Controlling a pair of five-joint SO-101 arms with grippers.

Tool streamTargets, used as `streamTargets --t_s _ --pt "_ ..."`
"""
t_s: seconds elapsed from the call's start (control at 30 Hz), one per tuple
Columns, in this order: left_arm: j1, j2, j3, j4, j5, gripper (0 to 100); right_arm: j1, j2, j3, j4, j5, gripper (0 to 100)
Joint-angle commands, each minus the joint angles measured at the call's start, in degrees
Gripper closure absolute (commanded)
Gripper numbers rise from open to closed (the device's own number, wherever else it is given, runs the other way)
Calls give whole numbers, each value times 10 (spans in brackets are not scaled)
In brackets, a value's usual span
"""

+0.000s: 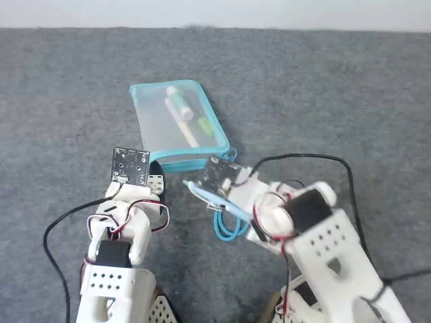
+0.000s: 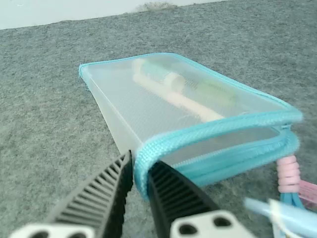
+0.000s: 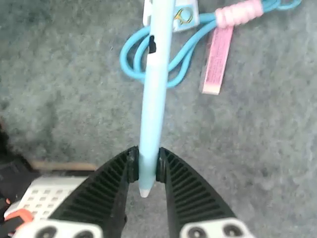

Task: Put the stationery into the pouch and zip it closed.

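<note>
left pincer (image 2: 140, 163) nipped on pouch (image 2: 148, 104) rim | right pincer (image 3: 147, 151) clamped on pen (image 3: 156, 74) | right arm (image 1: 323, 235) apparently angled inward

The translucent pouch (image 1: 153, 131) with teal trim is lying flat mid-desk (image 1: 337, 101), its near mouth gaping and its near left corner being pinched by the left fingers (image 2: 104, 198). A green-and-white marker (image 1: 183, 102) and a cream stick (image 1: 185, 128) are lying inside. A pale blue pen (image 1: 212, 200) is being gripped by the right fingers (image 3: 114, 188) just near of the mouth.
</note>
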Motion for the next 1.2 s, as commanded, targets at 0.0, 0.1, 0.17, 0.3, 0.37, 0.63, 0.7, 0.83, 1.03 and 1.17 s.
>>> streamTargets --t_s 0.0,0.1,0.17,0.3,0.37,0.63,0.7,0.83,1.03,1.17 --pt "-2 8 -27 -10 10 988 -4 79 -74 -40 -37 991" --pt "0 8 -26 -10 10 988 0 153 -138 -44 -52 991" --pt "0 8 -26 -10 10 988 0 192 -181 -43 -56 991" --pt "1 8 -26 -10 10 988 0 275 -271 -39 -89 991" --pt "1 8 -26 -10 10 988 0 320 -314 -39 -101 991" --pt "1 8 -26 -10 10 988 -3 541 -550 -19 -192 989" --pt "1 8 -26 -10 10 988 -5 595 -634 10 -221 989" --pt "1 8 -26 -10 10 988 -15 691 -813 77 -268 952" --pt "-2 8 -26 -10 9 988 -38 728 -889 87 -274 790" --pt "-2 8 -26 -10 9 988 -37 691 -888 88 -252 811"
